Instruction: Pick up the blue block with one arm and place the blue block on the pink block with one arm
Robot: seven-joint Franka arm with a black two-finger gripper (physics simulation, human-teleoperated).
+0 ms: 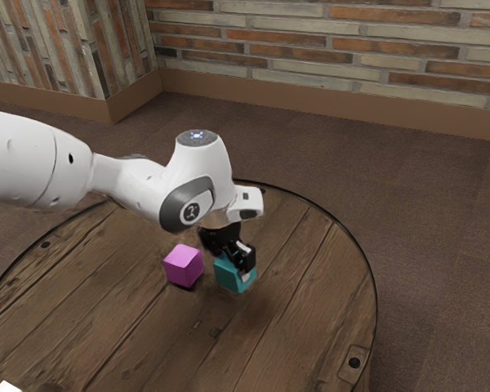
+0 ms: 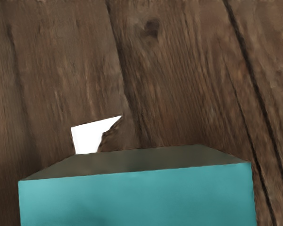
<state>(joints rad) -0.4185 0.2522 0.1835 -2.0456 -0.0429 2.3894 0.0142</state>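
Exterior view showed a round, dark wooden tabletop (image 1: 294,327) with the white Franka arm (image 1: 106,184) reaching over it. A pink cube (image 1: 183,265) sat on the planks. Just beside it, toward the exterior view's right, was the tilted blue-green block (image 1: 231,276), clamped from two sides by the black jaws, which were closed partway around it.

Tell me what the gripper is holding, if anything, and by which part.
The gripper holds the blue block, clamped by its upper part from two opposite sides, beside the pink block.
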